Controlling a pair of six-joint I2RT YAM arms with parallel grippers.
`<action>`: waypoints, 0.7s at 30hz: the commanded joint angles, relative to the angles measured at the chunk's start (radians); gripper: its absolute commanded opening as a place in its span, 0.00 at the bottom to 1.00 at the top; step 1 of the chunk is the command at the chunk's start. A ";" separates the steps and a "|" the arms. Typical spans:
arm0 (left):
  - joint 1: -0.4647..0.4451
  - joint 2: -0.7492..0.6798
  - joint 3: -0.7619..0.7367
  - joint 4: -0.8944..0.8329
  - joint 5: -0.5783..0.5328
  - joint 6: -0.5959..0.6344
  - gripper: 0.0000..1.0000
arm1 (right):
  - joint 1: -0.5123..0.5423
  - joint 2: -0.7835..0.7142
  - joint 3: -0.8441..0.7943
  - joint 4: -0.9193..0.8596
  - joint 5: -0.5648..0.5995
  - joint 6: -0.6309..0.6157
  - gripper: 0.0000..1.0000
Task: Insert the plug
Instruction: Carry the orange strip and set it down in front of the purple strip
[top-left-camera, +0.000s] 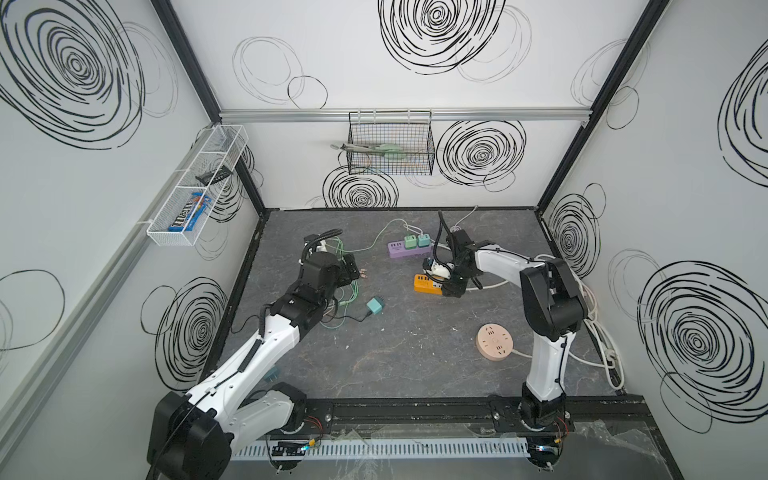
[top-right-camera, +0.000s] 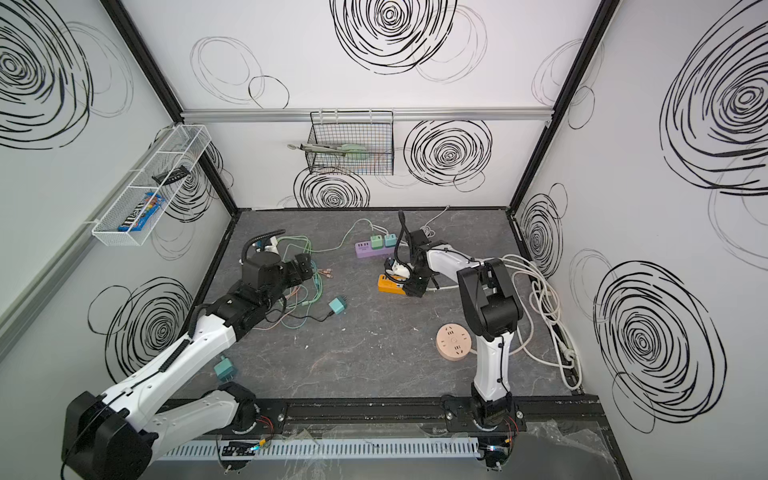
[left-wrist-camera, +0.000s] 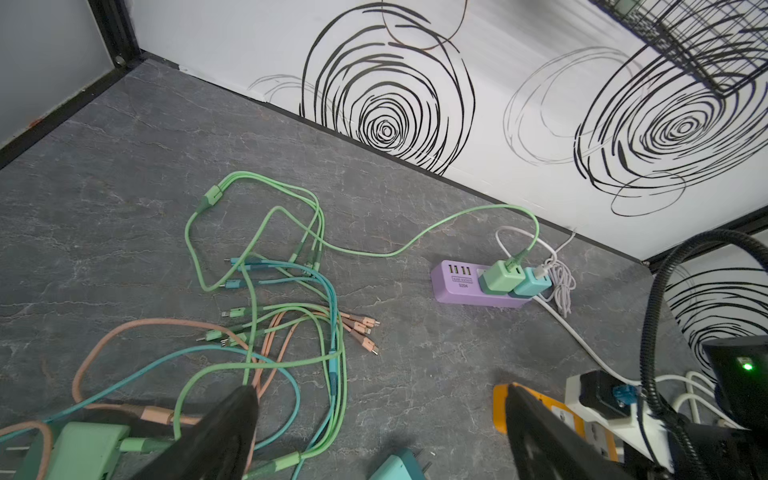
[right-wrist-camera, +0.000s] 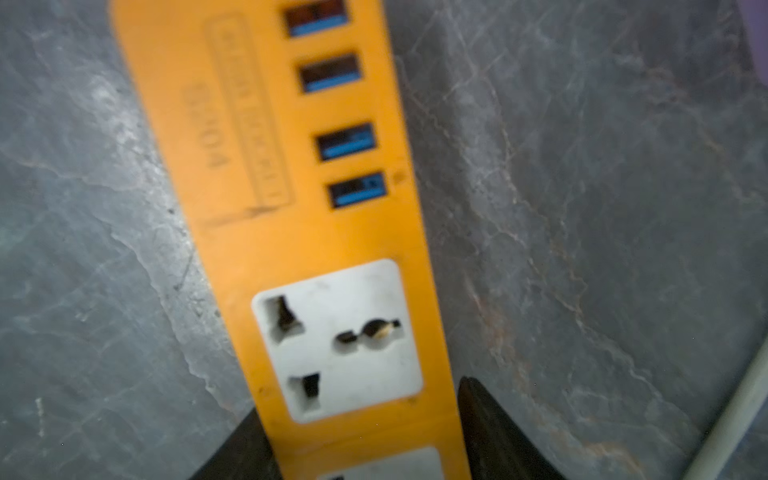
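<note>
A teal plug (top-left-camera: 375, 306) (top-right-camera: 337, 306) lies loose on the dark table, prongs showing in the left wrist view (left-wrist-camera: 399, 465), with a dark cable running off it. My left gripper (top-left-camera: 353, 270) (left-wrist-camera: 378, 390) is open above the cable tangle, behind the plug, with nothing between its fingers. The orange power strip (top-left-camera: 424, 283) (right-wrist-camera: 299, 216) has a free white socket (right-wrist-camera: 336, 340) and several USB ports. My right gripper (top-left-camera: 451, 289) (right-wrist-camera: 361, 399) straddles the strip, one finger against each long side.
A purple power strip (top-left-camera: 405, 249) with two chargers plugged in lies behind. Green, teal and pink cables (left-wrist-camera: 270, 291) sprawl at left. A round pink socket (top-left-camera: 494, 340) sits front right, with white cords (top-right-camera: 548, 316) by the right wall. Another teal plug (top-right-camera: 224, 369) lies under the left arm.
</note>
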 joint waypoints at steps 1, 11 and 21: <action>0.012 -0.032 -0.020 -0.006 -0.028 -0.019 0.96 | 0.036 0.021 0.001 -0.036 -0.024 -0.094 0.60; 0.035 -0.062 -0.047 -0.032 -0.055 -0.007 0.96 | 0.199 0.145 0.120 -0.078 0.006 -0.211 0.50; 0.087 -0.085 -0.065 -0.051 -0.019 0.016 0.96 | 0.288 0.293 0.341 -0.182 0.015 -0.281 0.53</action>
